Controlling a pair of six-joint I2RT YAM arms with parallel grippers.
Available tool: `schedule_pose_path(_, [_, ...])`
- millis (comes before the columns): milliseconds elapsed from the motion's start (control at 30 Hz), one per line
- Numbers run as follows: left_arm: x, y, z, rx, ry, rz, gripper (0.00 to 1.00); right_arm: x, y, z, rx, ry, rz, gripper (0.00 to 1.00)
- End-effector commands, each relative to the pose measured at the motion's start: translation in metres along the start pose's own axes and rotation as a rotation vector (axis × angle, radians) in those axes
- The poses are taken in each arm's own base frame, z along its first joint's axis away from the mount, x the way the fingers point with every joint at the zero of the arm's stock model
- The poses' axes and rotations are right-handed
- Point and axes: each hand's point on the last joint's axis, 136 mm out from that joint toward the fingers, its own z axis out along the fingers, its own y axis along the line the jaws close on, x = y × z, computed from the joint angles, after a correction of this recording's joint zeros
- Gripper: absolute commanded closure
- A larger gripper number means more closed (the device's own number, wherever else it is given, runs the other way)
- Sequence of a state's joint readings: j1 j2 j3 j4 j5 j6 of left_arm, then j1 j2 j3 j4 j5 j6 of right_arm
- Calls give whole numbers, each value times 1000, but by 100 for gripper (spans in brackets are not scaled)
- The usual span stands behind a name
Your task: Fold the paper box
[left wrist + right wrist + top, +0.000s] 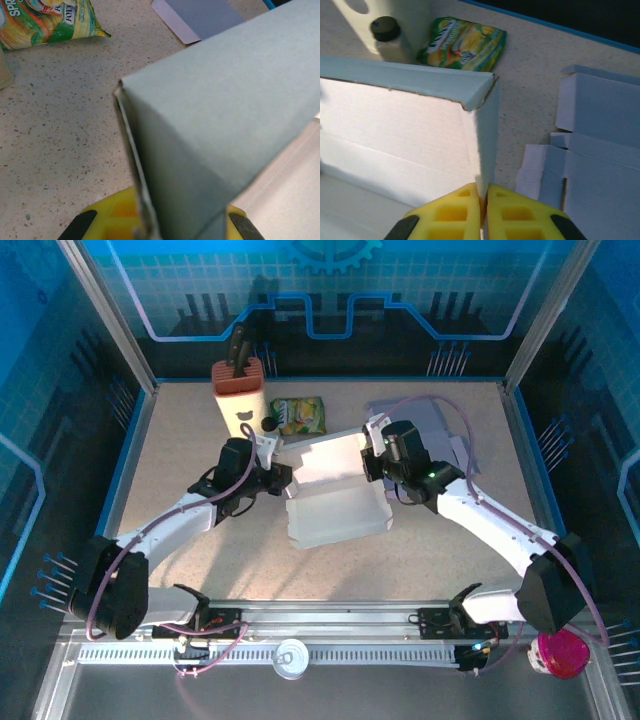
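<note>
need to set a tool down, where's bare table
Bare: the speckled tabletop in front of the white paper box, and left of the left arm. Crowded: far side, with cream holder, green snack packet, flat grey cardboard blanks.

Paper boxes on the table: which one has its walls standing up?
The white box mid-table, pinched by the left hand and right hand, has walls standing up; the pale sheets at back right lie flat.
</note>
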State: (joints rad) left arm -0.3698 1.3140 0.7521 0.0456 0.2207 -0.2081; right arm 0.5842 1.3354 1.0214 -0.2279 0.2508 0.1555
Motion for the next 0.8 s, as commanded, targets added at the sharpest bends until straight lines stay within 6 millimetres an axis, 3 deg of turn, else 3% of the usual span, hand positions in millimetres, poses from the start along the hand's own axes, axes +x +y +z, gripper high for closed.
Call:
schedule_pose_path(0, [-21, -19, -2, 55, -42, 41, 100, -2, -7, 0, 126, 3, 7, 100])
schedule_pose_path(233, [-21, -20, -1, 49, -38, 44, 100, -3, 0, 2, 112, -3, 18, 100])
schedule_pose_path(367, [-22, -20, -2, 48, -40, 46, 100, -6, 0, 6, 86, 15, 16, 86])
schedule_pose_path(767, [-23, -21, -2, 47, -38, 51, 100, -1, -14, 15, 55, 51, 48, 70])
